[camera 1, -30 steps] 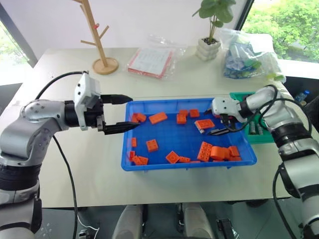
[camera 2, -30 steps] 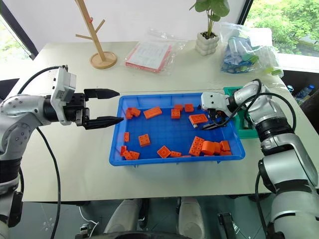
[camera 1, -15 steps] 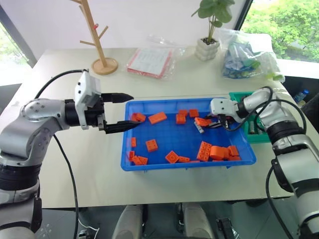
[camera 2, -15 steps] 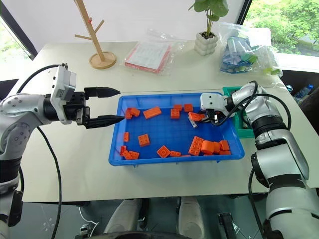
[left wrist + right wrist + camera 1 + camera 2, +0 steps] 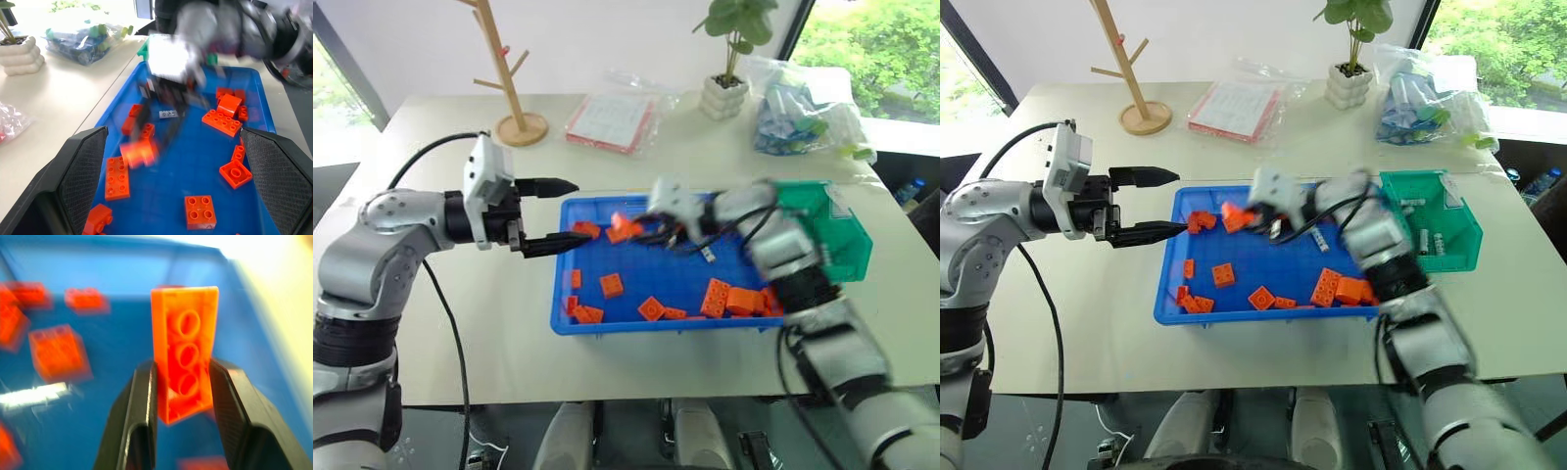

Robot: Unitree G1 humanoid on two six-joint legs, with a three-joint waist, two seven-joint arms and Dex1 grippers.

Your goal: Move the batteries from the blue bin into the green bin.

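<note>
right gripper (image 5: 181, 382): your fingers pinch an orange brick (image 5: 185, 352), over the blue bin (image 5: 1234, 311) far-left part | left gripper (image 5: 1163, 204): fingers spread wide, nothing held, at bin's left rim | battery (image 5: 1318, 239) lies in blue bin, far side | green bin (image 5: 1459, 257) touches blue bin's right end, batteries (image 5: 1430, 240) inside

A wide, shallow, bright blue plastic tray (image 5: 597, 323) sits on the pale table (image 5: 489, 323), scattered with orange toy building bricks (image 5: 728, 297) and one thin silver-white battery (image 5: 708, 255). To its right stands a small teal-green plastic box (image 5: 842, 240). The left gripper (image 5: 563, 212) hangs at the tray's left rim, its two black fingers spread apart. The right gripper (image 5: 631, 230), blurred, reaches across the tray's far left part with an orange brick (image 5: 619, 227) at its tip. A wooden peg stand (image 5: 504, 69), a potted plant (image 5: 729, 59) and plastic bags (image 5: 803, 108) sit farther back.
</note>
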